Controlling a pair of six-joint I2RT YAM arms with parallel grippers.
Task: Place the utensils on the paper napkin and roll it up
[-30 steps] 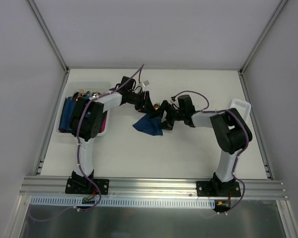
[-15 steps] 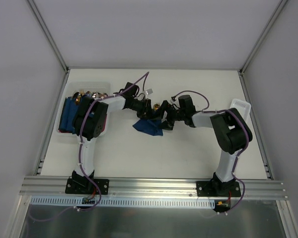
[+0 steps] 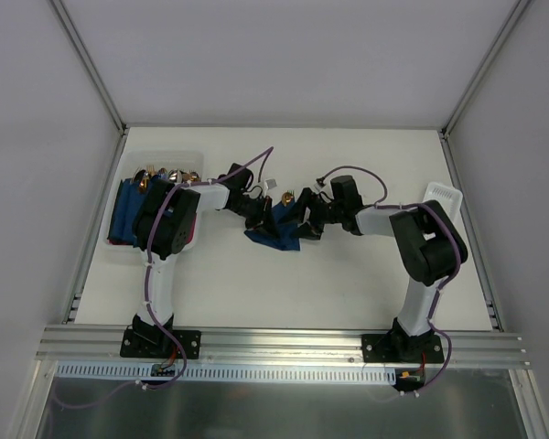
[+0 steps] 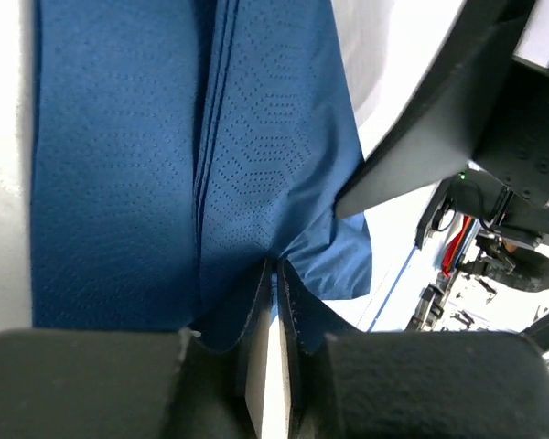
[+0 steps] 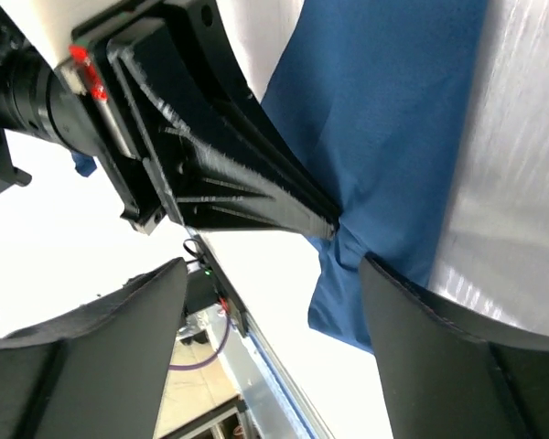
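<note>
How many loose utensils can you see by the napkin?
2: a coppery spoon bowl and a fork's tines at the far edge of the napkin; others may be hidden in its folds.

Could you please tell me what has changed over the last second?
The left gripper came in toward the paper napkin and closed its jaws on a fold of it. The right gripper stayed open beside the napkin, which kept its place, as did the tray of blue rolls.

The left gripper pinches a fold of the paper napkin.
</note>
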